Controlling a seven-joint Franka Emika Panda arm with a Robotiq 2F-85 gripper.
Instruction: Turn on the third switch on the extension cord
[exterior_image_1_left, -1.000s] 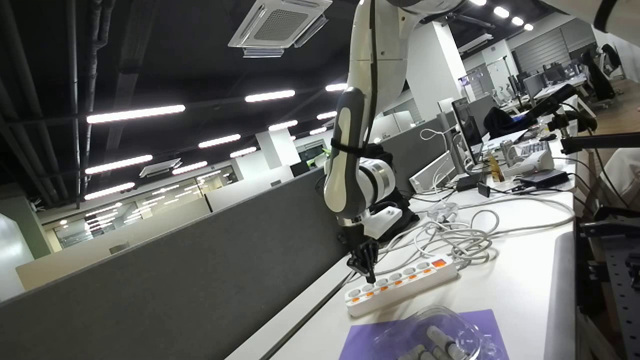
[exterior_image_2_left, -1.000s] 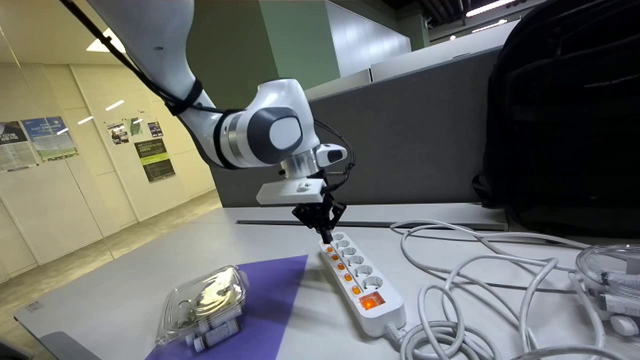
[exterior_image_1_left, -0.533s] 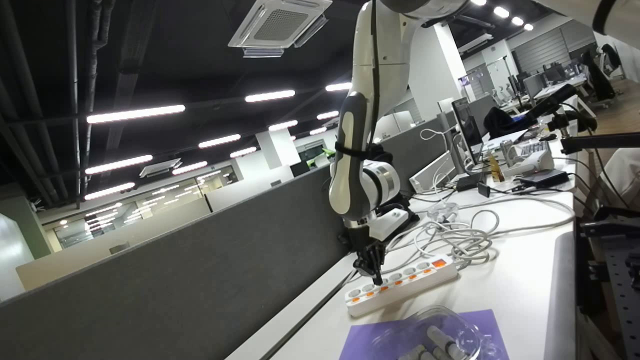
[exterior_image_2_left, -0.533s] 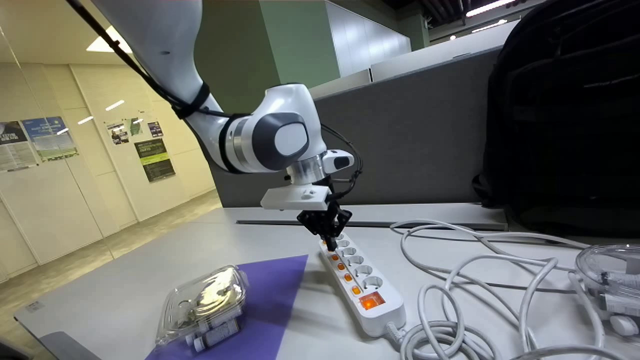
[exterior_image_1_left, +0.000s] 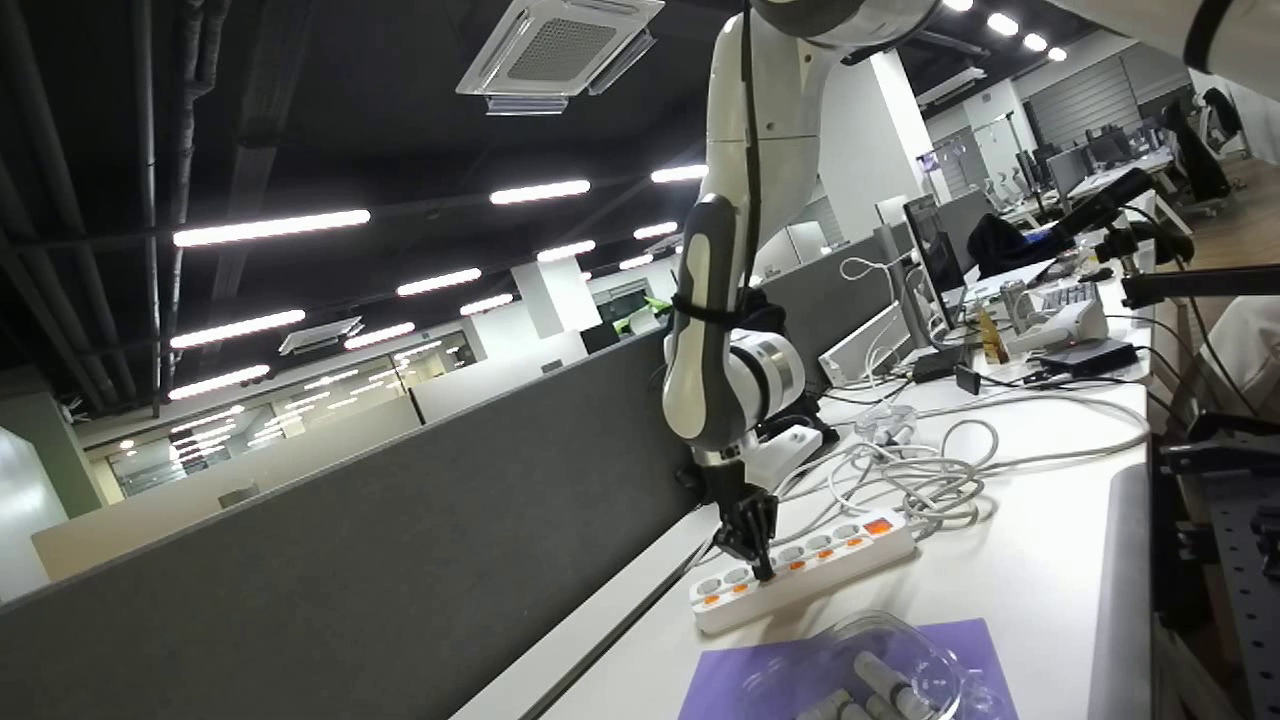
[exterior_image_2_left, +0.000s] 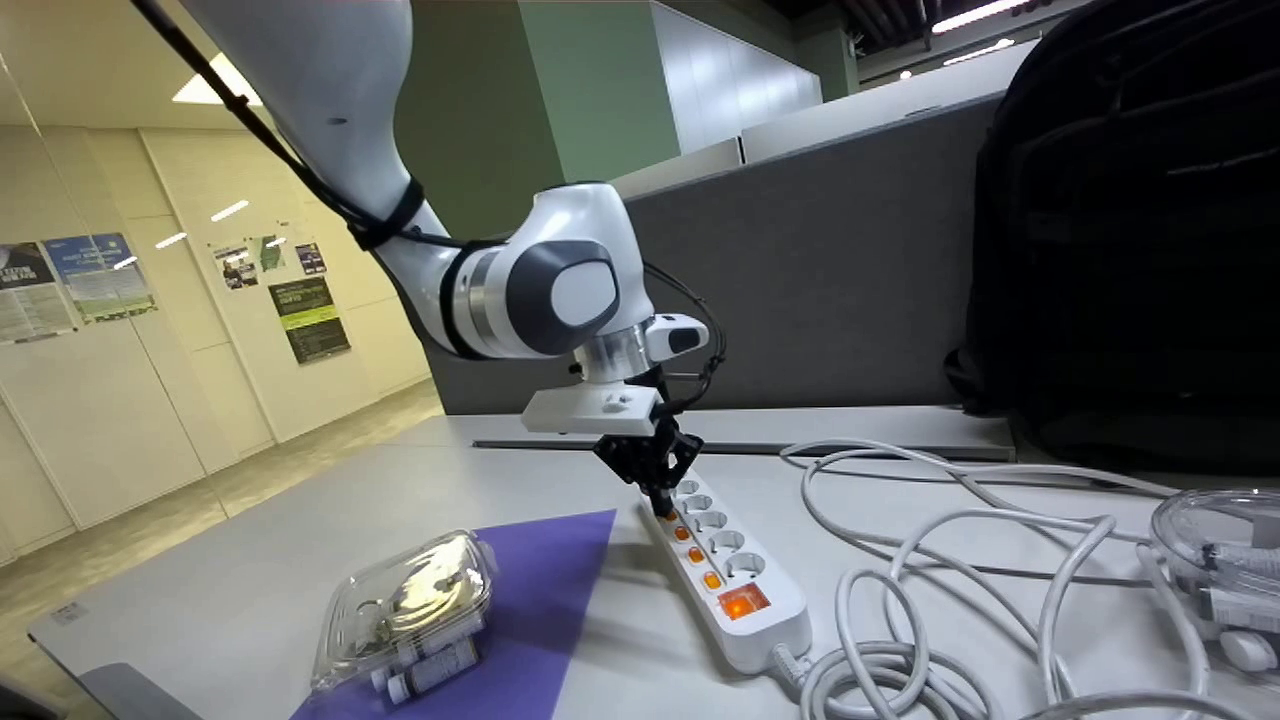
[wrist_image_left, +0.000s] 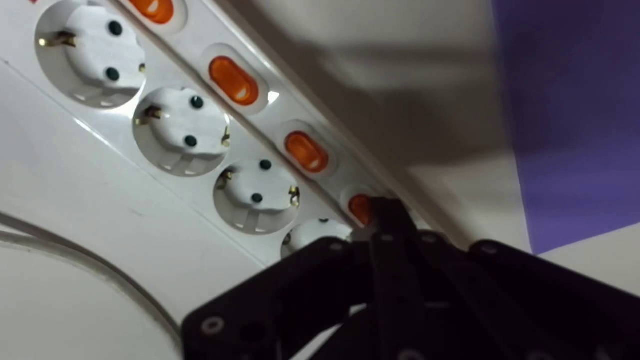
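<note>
The extension cord, a long white strip (exterior_image_1_left: 825, 582) with round sockets, small orange switches and a larger red-orange one at its cable end, lies on the table. It shows in both exterior views (exterior_image_2_left: 775, 612) and in the wrist view (wrist_image_left: 182, 122). My gripper (exterior_image_1_left: 763, 570) points down, shut, with nothing between its fingers. In the wrist view its dark tips (wrist_image_left: 392, 212) cover part of an orange switch (wrist_image_left: 359, 207), the third from the end away from the cable. The tips (exterior_image_2_left: 661, 503) are at the strip's top; I cannot tell whether they press the switch.
A purple sheet (exterior_image_2_left: 560, 610) lies beside the strip, with a clear plastic box (exterior_image_2_left: 400, 600) on it. Coiled white cable (exterior_image_2_left: 870, 670) lies at the strip's cable end. A grey partition (exterior_image_1_left: 450, 540) and a black backpack (exterior_image_2_left: 1120, 250) stand behind.
My gripper has moved along the strip toward its cable end, from over the second small switch to the third, then lowered to the strip. It stayed shut. The strip has not moved.
</note>
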